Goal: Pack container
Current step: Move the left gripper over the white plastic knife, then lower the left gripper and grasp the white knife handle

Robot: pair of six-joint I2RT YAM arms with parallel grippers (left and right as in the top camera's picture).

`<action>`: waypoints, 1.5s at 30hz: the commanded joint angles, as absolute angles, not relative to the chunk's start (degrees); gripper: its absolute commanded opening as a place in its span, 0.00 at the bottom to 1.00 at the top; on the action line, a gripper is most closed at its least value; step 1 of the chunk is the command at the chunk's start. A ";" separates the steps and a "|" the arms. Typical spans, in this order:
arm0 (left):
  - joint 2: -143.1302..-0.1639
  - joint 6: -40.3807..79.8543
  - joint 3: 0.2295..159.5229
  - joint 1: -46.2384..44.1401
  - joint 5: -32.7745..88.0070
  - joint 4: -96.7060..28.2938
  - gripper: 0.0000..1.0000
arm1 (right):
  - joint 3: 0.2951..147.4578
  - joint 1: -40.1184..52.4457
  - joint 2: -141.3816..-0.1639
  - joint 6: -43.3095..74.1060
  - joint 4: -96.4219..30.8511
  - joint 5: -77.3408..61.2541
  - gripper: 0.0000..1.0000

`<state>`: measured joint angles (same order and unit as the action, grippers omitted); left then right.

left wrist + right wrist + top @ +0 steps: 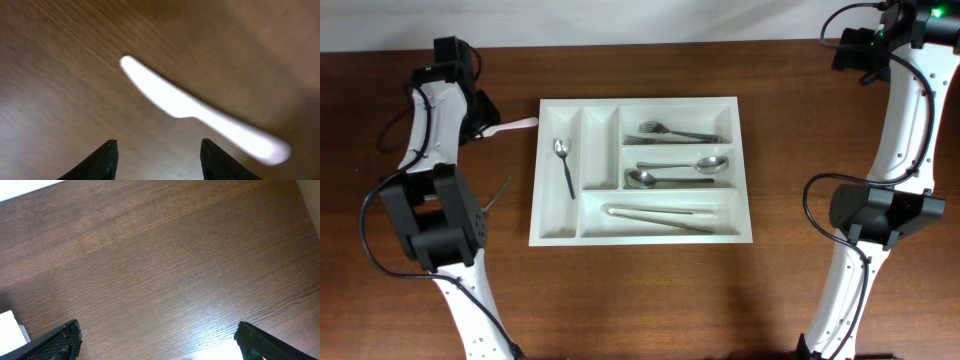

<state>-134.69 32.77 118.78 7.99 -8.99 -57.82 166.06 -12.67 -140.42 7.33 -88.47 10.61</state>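
White plastic knife [200, 112] lies flat on the brown wood table [650, 290], far-left area, just left of the container [640, 102]. My left pincer [159, 159] hangs over the knife with its fingers [107, 160] apart and nothing between them. The knife is blurred in the wrist view.

Nearer, beside my left arm, lies a thin grey item [498, 193], too small to identify.

The container sits mid-table, long side running left-right, and neither pincer touches it. Contents, left to right:
- small spoon [563, 165] in the leftmost narrow compartment
- fork [675, 131] in the far long compartment
- far spoon [685, 164], bowl right, and near spoon [660, 180], bowl left, in the middle one
- long metal piece [660, 215] in the near one; tongs or knives, cannot tell

My right pincer [157, 345] is at the far-right corner, well apart from the container, fingers spread wide over bare wood.
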 commanded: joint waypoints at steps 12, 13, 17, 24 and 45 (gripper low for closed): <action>-143.39 55.94 118.74 2.15 -8.36 -51.62 0.67 | 165.75 -12.45 -140.20 7.60 -88.49 10.72 0.99; -143.48 55.94 118.74 2.31 -8.38 -51.64 0.66 | 165.75 -12.45 -140.20 7.60 -88.49 10.72 0.99; -143.55 55.94 118.74 3.81 -8.36 -51.88 0.66 | 165.75 -12.45 -140.20 7.60 -88.49 10.72 0.99; -143.57 55.88 118.74 4.58 -8.38 -58.19 0.55 | 165.75 -12.45 -140.20 7.60 -88.49 10.72 0.99; -143.57 52.82 118.74 8.19 -14.83 -63.16 0.22 | 165.75 -12.45 -140.20 7.60 -88.49 10.72 0.99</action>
<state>-141.23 53.34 119.37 6.66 -13.19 -62.61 166.06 -12.67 -140.42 7.31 -88.47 10.61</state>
